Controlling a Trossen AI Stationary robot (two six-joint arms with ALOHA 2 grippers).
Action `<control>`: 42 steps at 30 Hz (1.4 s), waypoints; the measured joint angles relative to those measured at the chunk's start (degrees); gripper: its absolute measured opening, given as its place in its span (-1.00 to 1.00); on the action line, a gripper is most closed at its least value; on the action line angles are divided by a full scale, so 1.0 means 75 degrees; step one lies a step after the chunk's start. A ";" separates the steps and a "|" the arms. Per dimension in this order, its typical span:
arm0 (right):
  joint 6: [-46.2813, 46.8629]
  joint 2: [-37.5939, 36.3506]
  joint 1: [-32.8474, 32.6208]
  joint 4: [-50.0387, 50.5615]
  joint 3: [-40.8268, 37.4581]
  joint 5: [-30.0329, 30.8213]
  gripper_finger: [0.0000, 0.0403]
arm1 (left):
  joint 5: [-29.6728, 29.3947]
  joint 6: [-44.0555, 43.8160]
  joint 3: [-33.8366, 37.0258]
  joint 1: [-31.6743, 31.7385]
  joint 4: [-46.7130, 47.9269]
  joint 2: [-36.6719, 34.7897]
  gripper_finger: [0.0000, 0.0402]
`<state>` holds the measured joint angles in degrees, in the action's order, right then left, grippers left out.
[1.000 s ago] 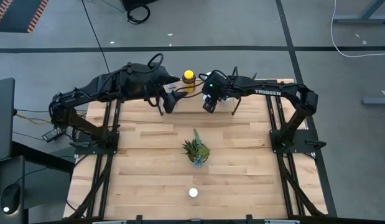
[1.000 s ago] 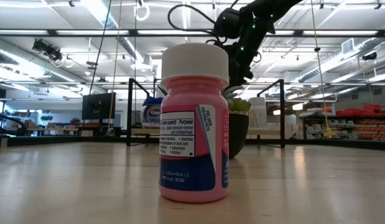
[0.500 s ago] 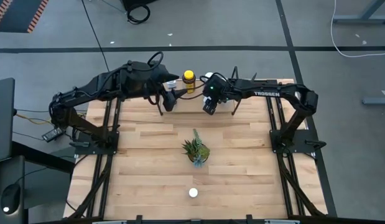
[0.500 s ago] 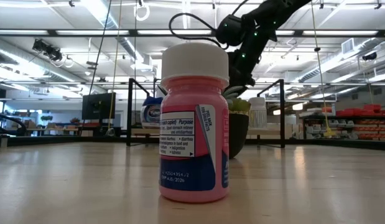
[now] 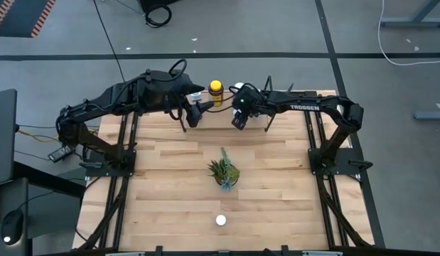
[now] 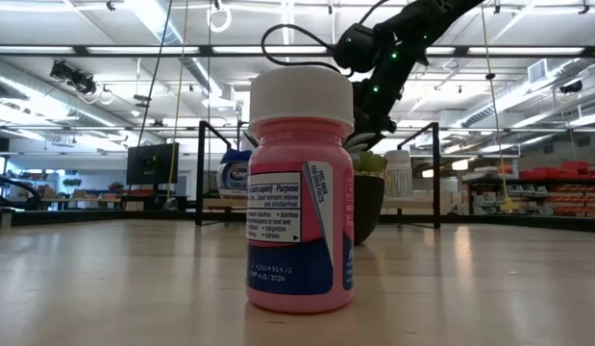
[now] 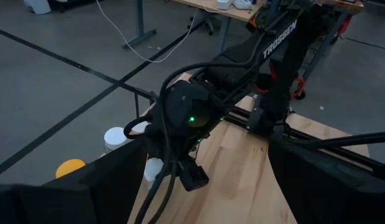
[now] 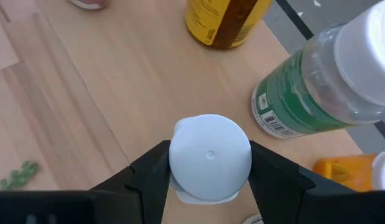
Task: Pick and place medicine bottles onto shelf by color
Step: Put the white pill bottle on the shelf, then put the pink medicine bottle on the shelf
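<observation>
While the left end effector (image 5: 193, 116) is waiting beside it, fingers unreadable, the right end effector (image 8: 209, 163) is clamping a white-capped bottle (image 8: 209, 155) over the shelf (image 8: 86, 81), seemingly to seat it near the green bottle (image 8: 304, 99) at the table's (image 5: 170, 206) far edge.

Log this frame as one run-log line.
right gripper: shut on white-capped bottle, at shelf end | left gripper: beside yellow-lidded jar | pink white-capped bottle: on table near edge
</observation>
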<state>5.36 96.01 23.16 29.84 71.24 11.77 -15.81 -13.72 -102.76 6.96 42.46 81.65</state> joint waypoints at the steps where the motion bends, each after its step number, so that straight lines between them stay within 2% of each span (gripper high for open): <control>1: 0.0039 0.0000 0.0012 -0.0002 0.0000 0.0002 0.03 | -0.0003 0.0000 0.0000 0.0000 0.0000 0.0000 0.70; 11: 0.0205 0.0000 0.0099 0.0006 0.0000 0.0000 0.23 | 0.0000 -0.0020 0.0000 0.0000 0.0003 0.0005 0.70; 18: 0.0292 -0.0141 0.0096 0.0123 0.0003 -0.0002 0.25 | 0.0000 -0.0023 0.0001 0.0000 0.0016 0.0006 0.70; 27: 0.0644 -0.0973 0.0010 0.0540 0.0003 -0.0009 0.26 | 0.0146 -0.0087 0.0003 -0.0011 0.0044 0.0009 0.70; 32: 0.0927 -0.1598 -0.0273 0.0896 0.0003 -0.0111 0.26 | 0.0273 -0.0087 0.0003 -0.0130 0.0040 0.0006 0.70; 35: 0.1239 -0.1941 -0.0531 0.1126 0.0006 -0.0641 0.26 | 0.0422 -0.0079 0.0003 -0.0271 0.0042 0.0007 0.70; 42: 0.1610 -0.2403 -0.1722 0.1746 0.0009 -0.1383 0.26 | 0.0836 -0.0019 0.0003 -0.0725 0.0412 0.0010 0.70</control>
<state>17.44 77.98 10.24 42.93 71.31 1.39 -9.54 -13.86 -102.74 1.52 45.55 81.73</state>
